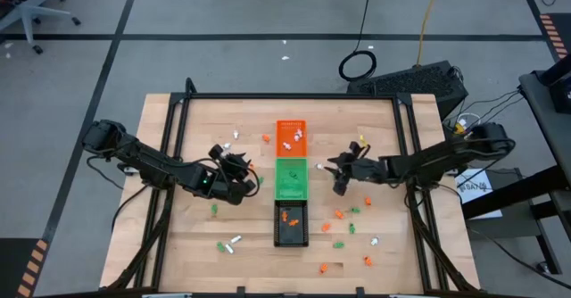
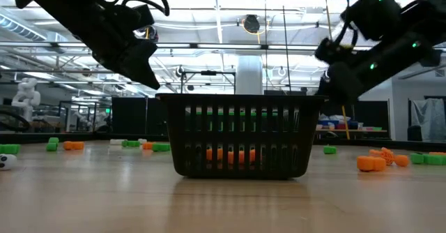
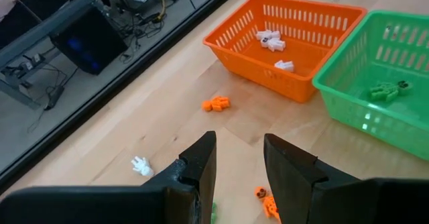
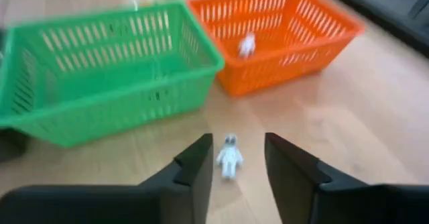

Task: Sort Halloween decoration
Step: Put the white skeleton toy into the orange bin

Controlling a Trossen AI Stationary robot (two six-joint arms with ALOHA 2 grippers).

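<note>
Three small trays stand in a row at mid-table: orange [image 1: 291,136] farthest, green [image 1: 290,178] in the middle, black [image 1: 291,223] nearest. Tiny orange, green and white trinkets [image 1: 348,228] lie scattered on the wood on both sides. My left gripper [image 1: 248,175] hovers open to the left of the green tray, over bare wood [image 3: 238,158], with an orange trinket [image 3: 269,202] by one finger. My right gripper [image 1: 339,178] is open to the right of the green tray. A white trinket [image 4: 229,156] lies on the table ahead of and below its fingertips, untouched.
The orange tray [image 3: 288,36] holds white trinkets [image 3: 269,40]; the green tray [image 3: 385,76] holds a green one [image 3: 385,90]; the black tray [image 2: 240,137] holds orange ones [image 2: 224,155]. An orange trinket [image 3: 216,104] and a white one [image 3: 141,165] lie by the left gripper. Black frame rails edge the table.
</note>
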